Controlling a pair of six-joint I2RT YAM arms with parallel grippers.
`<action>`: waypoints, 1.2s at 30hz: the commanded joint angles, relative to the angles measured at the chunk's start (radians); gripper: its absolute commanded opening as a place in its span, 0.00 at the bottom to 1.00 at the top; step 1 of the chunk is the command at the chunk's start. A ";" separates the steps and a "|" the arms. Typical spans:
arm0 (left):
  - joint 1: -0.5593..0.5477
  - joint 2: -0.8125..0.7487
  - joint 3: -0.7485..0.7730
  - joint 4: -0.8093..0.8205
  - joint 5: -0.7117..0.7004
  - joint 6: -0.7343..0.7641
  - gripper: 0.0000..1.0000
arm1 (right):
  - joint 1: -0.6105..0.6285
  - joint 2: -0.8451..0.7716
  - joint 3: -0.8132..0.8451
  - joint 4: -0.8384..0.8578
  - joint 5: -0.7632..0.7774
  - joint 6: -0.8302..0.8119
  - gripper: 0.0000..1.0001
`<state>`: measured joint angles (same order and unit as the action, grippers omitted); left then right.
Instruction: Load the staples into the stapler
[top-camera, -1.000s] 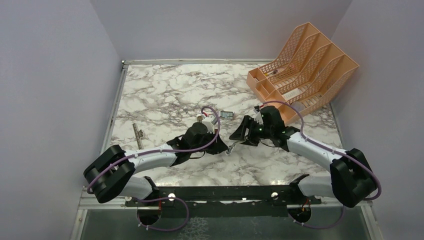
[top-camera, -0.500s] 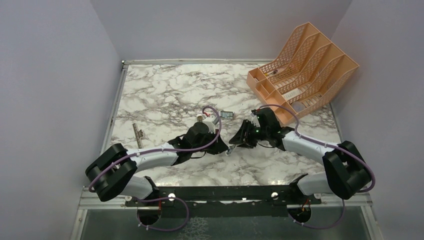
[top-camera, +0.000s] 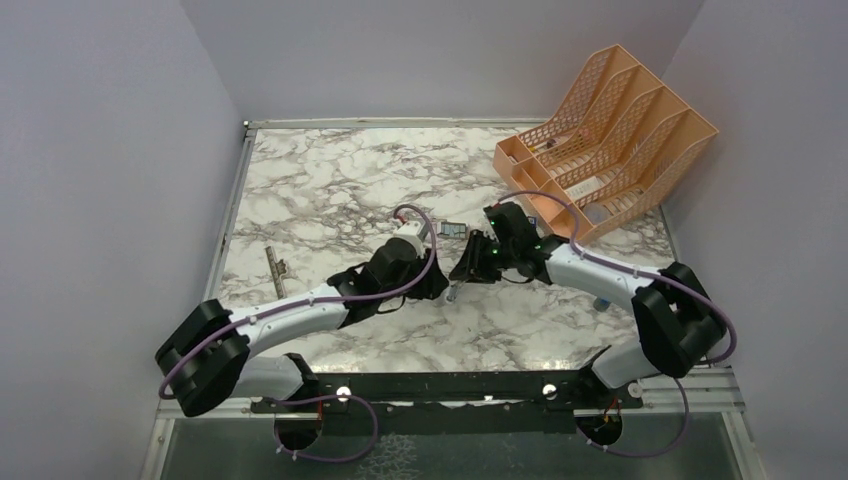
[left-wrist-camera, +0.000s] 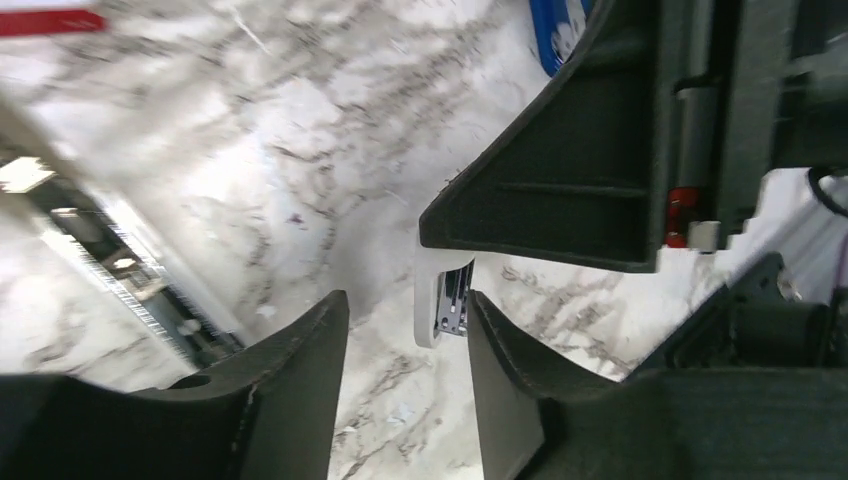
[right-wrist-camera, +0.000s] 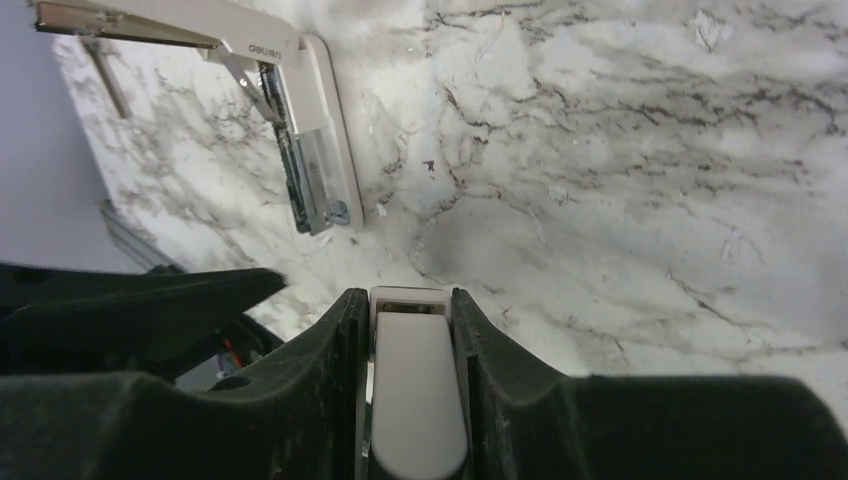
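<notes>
My right gripper (top-camera: 465, 270) (right-wrist-camera: 405, 295) is shut on one white half of the stapler (right-wrist-camera: 410, 400) and holds it above the marble table. Beyond its fingertips the stapler's other part (right-wrist-camera: 310, 170) hangs open, with the silver channel showing. The stapler's end (top-camera: 455, 292) (left-wrist-camera: 443, 300) sits between the fingers of my open left gripper (top-camera: 438, 285) (left-wrist-camera: 405, 300), close to the right finger. The staples (top-camera: 455, 230), a small grey block, lie on the table just behind both grippers.
An orange mesh file rack (top-camera: 600, 130) stands at the back right. A slim metal strip (top-camera: 276, 265) lies near the table's left edge. A blue object (left-wrist-camera: 560, 25) and a red-edged one (left-wrist-camera: 45, 20) show at the top of the left wrist view.
My right gripper has carried the stapler slightly left. My left gripper has followed, so the stapler's end is now between its fingers.
</notes>
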<state>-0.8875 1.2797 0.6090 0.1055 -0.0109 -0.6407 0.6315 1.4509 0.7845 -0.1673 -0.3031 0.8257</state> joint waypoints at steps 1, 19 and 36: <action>-0.003 -0.117 0.057 -0.188 -0.249 0.039 0.50 | 0.041 0.110 0.131 -0.148 0.082 -0.126 0.30; 0.003 -0.491 0.045 -0.444 -0.833 0.039 0.81 | 0.123 0.449 0.561 -0.497 0.184 -0.244 0.30; 0.002 -0.587 0.004 -0.455 -0.854 0.013 0.83 | 0.137 0.617 0.768 -0.626 0.203 -0.257 0.39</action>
<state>-0.8856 0.7067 0.6163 -0.3412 -0.8391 -0.6247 0.7578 2.0350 1.5101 -0.7544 -0.1276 0.5777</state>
